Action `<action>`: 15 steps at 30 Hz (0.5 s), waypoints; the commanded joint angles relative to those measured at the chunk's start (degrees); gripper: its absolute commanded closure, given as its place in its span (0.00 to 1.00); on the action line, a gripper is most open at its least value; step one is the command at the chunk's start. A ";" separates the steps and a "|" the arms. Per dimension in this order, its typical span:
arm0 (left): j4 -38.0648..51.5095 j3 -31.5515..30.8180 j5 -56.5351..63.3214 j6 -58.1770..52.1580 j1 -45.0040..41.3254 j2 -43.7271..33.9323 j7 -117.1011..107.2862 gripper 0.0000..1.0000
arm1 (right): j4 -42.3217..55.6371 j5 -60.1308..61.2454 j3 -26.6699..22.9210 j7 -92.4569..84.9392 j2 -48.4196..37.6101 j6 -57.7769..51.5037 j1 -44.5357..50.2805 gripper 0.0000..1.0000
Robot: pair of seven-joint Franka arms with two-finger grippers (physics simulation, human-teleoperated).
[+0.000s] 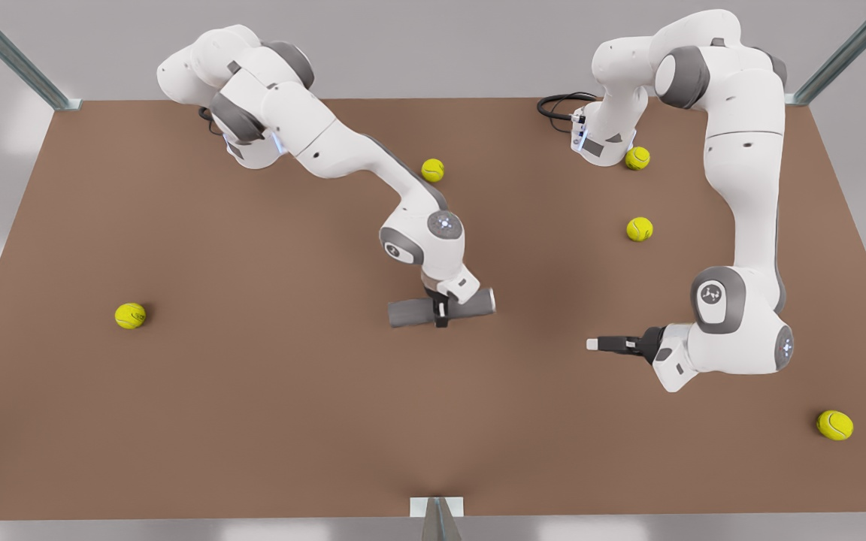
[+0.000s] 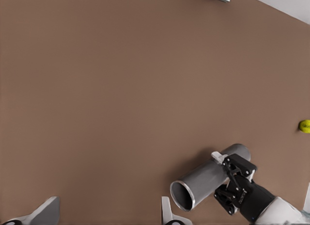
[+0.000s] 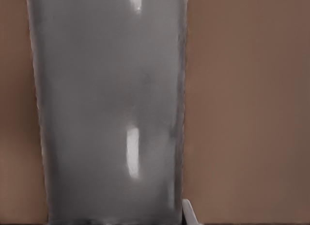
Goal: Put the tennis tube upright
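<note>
Tennis tube (image 1: 412, 312) lies sideways on the brown table (image 1: 267, 421), about mid-table in the front view, with the right gripper (image 1: 441, 309) clamped around its middle. Over toward the front view's right, the left gripper (image 1: 592, 344) hangs above the table, fingers spread apart and holding nothing.

Tube (image 1: 410, 312): lying flat, mid-table (image 1: 252, 421), crossed by the right gripper (image 1: 441, 312).
Left gripper (image 1: 597, 344): beside tube, toward front view's right edge.
Balls (image 1: 130, 315): scattered toward the edges.
</note>
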 commanded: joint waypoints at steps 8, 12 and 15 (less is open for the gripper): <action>0.00 -0.09 -0.33 -0.01 0.49 -0.57 -1.00 0.01 | -4.73 5.92 2.45 2.11 -11.18 -7.64 -4.91 0.00; -1.23 -0.35 -1.47 0.34 1.55 -2.24 -10.40 0.01 | -27.07 14.54 13.44 7.92 -40.90 -12.03 -31.54 0.00; -26.00 -4.13 -23.34 17.91 2.34 -17.88 -11.29 0.01 | -16.79 23.15 13.71 10.72 -44.87 -30.67 -51.84 0.00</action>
